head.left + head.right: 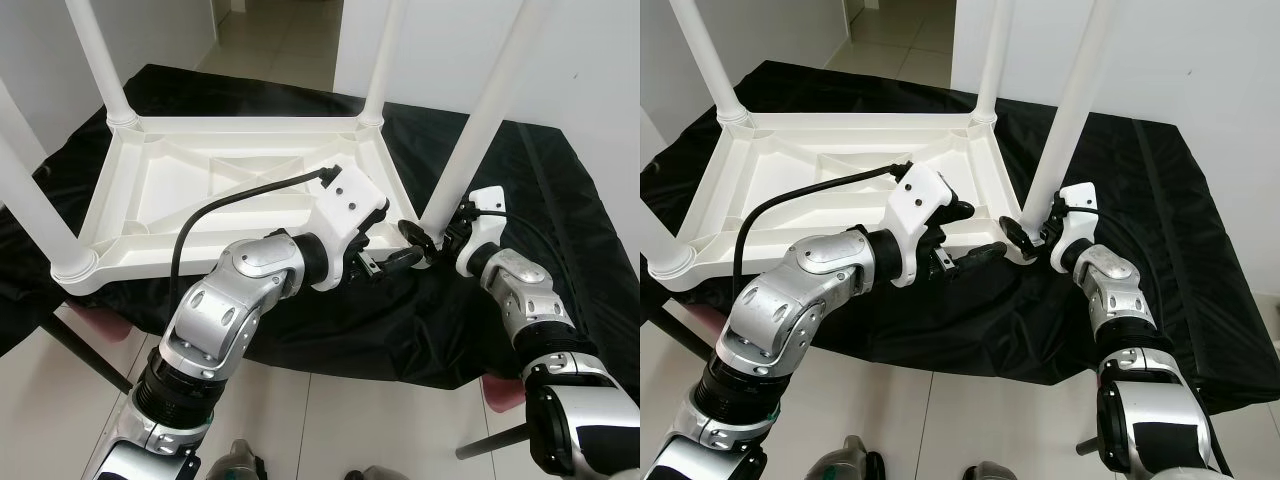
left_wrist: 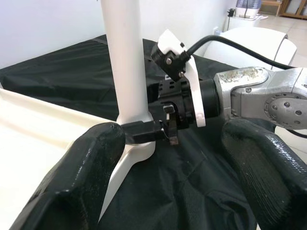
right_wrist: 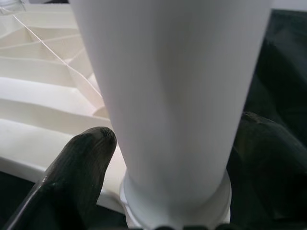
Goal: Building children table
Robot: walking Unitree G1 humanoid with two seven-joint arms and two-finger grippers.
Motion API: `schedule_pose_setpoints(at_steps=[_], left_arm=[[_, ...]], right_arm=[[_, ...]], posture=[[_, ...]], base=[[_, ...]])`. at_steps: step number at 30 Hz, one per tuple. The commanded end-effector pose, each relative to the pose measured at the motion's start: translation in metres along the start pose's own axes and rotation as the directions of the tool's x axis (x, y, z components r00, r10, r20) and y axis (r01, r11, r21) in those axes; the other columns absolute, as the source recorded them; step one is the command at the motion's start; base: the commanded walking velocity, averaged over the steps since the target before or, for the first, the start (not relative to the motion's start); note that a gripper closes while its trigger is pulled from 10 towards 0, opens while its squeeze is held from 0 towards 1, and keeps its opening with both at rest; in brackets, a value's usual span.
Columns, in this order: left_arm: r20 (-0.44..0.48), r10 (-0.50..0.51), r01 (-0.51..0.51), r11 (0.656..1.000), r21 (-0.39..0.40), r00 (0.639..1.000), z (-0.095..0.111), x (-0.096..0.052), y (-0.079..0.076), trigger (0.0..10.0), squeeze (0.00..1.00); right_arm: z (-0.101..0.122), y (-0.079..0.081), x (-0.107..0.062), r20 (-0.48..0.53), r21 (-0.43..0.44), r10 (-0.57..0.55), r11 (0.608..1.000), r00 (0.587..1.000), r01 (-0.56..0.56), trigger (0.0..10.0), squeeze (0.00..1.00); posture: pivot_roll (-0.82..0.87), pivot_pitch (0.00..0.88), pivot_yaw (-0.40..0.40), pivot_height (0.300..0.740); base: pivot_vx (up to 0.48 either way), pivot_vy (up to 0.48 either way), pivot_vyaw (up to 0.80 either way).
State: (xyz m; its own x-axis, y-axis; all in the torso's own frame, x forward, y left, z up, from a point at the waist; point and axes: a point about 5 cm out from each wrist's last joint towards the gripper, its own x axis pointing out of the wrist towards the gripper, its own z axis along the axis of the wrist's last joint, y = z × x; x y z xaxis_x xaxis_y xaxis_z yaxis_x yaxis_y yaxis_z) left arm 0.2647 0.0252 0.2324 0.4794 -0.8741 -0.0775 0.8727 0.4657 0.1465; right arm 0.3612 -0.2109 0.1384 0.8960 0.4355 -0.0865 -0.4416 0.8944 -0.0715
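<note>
1. Table (image 1: 210,190), white plastic, child-sized: I see it lying upside down on a black cloth (image 1: 560,200), ribbed underside up, all four legs pointing upward.
2. Cloth: it covers a low desk whose dark metal legs (image 1: 85,350) show at the near edge; pale floor tiles (image 1: 370,420) lie below.
3. Near right leg (image 1: 490,100): white tube, seated upright in the corner socket (image 1: 1025,250) nearest my right arm.
4. Right tool (image 1: 432,240): I have it at the base of that leg, just above the socket. In the right wrist view the leg (image 3: 177,96) stands between the two black fingers (image 3: 76,172), one on each side and spread open, so the tool is around the leg but not clasped on it.
5. Left tool (image 1: 405,256): reached across the near edge of the table towards the same corner, fingertips close to the right tool. In the left wrist view its fingers (image 2: 76,182) stand spread wide with nothing between them; the leg base and the right tool's white-capped wrist (image 2: 189,91) lie beyond.
6. Remaining legs: far left (image 1: 100,60), far right (image 1: 385,60) and near left (image 1: 30,200), each upright in its own corner.
</note>
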Motion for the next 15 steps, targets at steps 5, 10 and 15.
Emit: schedule_pose_setpoints(at_steps=[5,10,15], left_arm=[[0.003,0.028,-0.028,1.0,0.012,1.0,0.0042,0.0009,0.0011,10.0,0.0],[0.004,0.027,-0.027,1.0,0.013,1.0,0.0043,0.001,0.0009,10.0,0.0],[0.004,0.028,-0.028,1.0,0.011,1.0,0.0043,0.0009,0.001,10.0,0.0]], right_arm=[[0.0022,-0.0046,-0.0015,0.012,-0.004,0.01,1.0,1.0,-0.01,0.0,0.0],[0.0005,-0.0022,-0.0027,0.019,0.004,0.038,0.999,0.999,-0.038,0.0,0.0],[-0.0025,0.0002,-0.0032,0.024,0.011,0.039,0.999,0.999,-0.04,0.0,0.0]], posture=[[0.06,0.013,-0.022,0.74],[0.06,0.014,-0.023,0.74],[0.06,0.014,-0.025,0.74]], base=[[0.0,0.0,0.0],[0.0,0.0,0.0],[0.0,0.0,0.0]])
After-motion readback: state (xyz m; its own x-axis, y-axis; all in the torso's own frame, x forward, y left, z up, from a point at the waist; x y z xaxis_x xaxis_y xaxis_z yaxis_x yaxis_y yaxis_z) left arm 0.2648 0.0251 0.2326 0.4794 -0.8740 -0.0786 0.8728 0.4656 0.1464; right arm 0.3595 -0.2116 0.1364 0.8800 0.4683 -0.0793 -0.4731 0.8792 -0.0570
